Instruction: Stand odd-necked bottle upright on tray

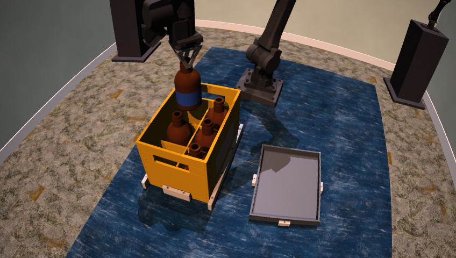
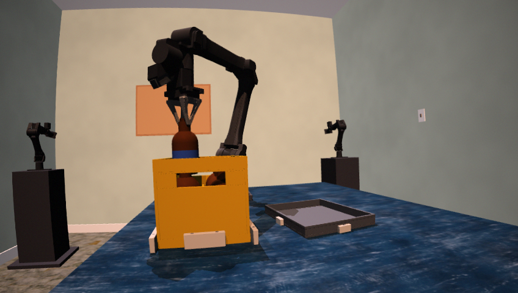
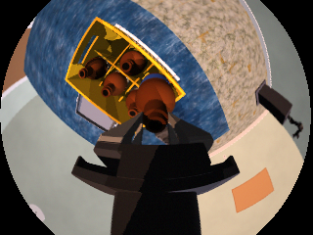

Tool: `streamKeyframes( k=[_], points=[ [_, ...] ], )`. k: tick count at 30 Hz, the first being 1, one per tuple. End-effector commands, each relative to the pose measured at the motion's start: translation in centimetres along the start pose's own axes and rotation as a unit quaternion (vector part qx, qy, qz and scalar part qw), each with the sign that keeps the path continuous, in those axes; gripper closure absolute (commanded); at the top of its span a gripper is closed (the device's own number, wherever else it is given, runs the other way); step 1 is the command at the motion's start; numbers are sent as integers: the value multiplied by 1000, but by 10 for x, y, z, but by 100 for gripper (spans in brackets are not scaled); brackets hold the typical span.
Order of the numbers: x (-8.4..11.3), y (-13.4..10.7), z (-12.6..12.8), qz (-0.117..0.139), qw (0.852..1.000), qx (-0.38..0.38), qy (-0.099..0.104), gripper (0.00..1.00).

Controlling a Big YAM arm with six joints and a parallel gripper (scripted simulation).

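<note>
Now the bottle [image 1: 187, 87] is held by its neck in the closed gripper [image 1: 187, 64], hanging upright over the crate's [image 1: 174, 172] far corner, upper middle of the top view. It should be lifted fully past the rim, then carried slowly, kept straight, to the tray [image 1: 256, 185] at the lower right.

Cream back wall [image 2: 272, 72] w/ orange panel [image 2: 152, 119], grey-green side walls [image 2: 436, 90], mottled stone floor [image 1: 64, 127], black pedestals [image 2: 40, 213], blue tabletop [image 1: 335, 112].
</note>
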State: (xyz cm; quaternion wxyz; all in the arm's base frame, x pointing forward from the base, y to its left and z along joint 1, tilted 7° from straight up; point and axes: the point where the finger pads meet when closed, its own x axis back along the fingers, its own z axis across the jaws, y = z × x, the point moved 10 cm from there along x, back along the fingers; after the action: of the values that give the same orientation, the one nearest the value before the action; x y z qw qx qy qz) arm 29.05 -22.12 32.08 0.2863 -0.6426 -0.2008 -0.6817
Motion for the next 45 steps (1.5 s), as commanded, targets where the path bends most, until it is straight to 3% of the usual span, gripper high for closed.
streamKeyframes(
  k=[1, 26, 45],
  points=[
    [34, 5, 1, -40, 999, 5, 6, 100],
    [35, 4, 0, -39, 999, 5, 6, 100],
    [47, 3, 0, -38, 999, 5, 6, 100]
  ],
)
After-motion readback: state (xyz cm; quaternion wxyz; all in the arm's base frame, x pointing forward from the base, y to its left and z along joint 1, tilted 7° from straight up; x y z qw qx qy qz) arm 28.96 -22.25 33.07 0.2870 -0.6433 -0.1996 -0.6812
